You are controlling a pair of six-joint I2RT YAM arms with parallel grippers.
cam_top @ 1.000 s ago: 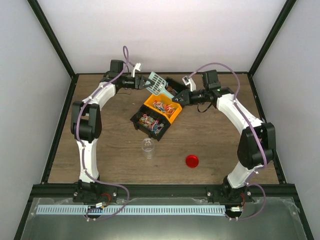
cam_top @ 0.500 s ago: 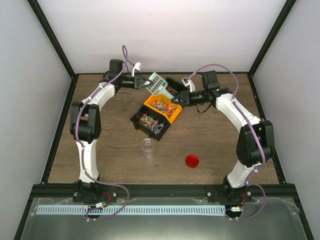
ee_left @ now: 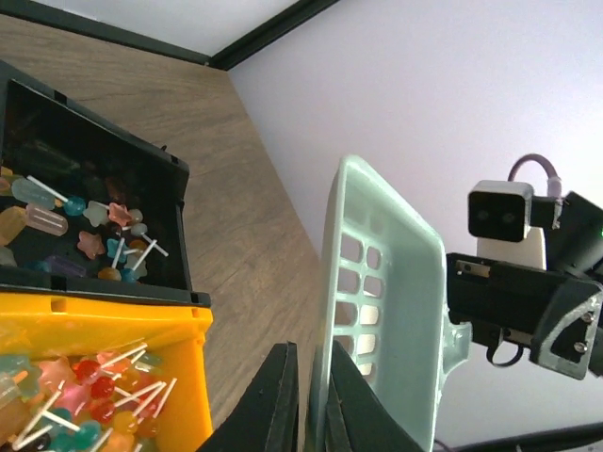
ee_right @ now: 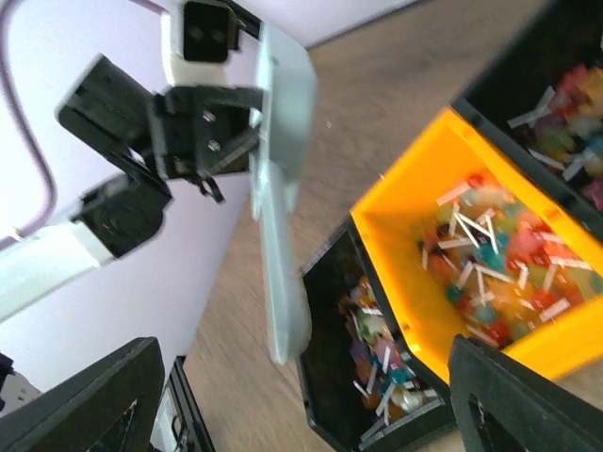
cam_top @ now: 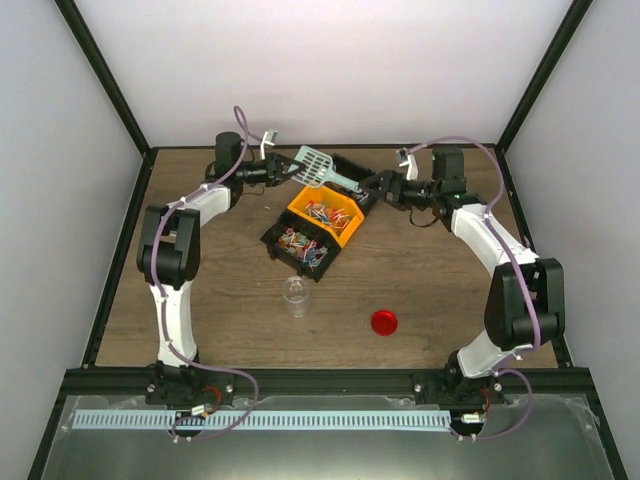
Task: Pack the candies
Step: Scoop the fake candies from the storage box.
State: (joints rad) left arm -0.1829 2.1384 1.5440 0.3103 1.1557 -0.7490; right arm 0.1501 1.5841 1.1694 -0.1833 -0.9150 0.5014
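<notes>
Scooping seems in hand: left pincer [ee_left: 306, 381] clamped on the teal scoop [ee_left: 386, 282] aloft, right pincer [cam_top: 379, 186] gaping empty; next, dip it into the candies [ee_left: 85, 386] filling the yellow bin [ee_left: 104, 325]

table [cam_top: 430, 285]: matt wood | scoop [ee_left: 415, 301]: smooth plastic | candies [ee_right: 490, 254]: glossy

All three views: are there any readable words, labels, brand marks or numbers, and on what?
No readable text anywhere. The teal slotted plastic scoop, orange plastic bin and red round lid show no print; any marks on the tiny candies are too small to read.
</notes>
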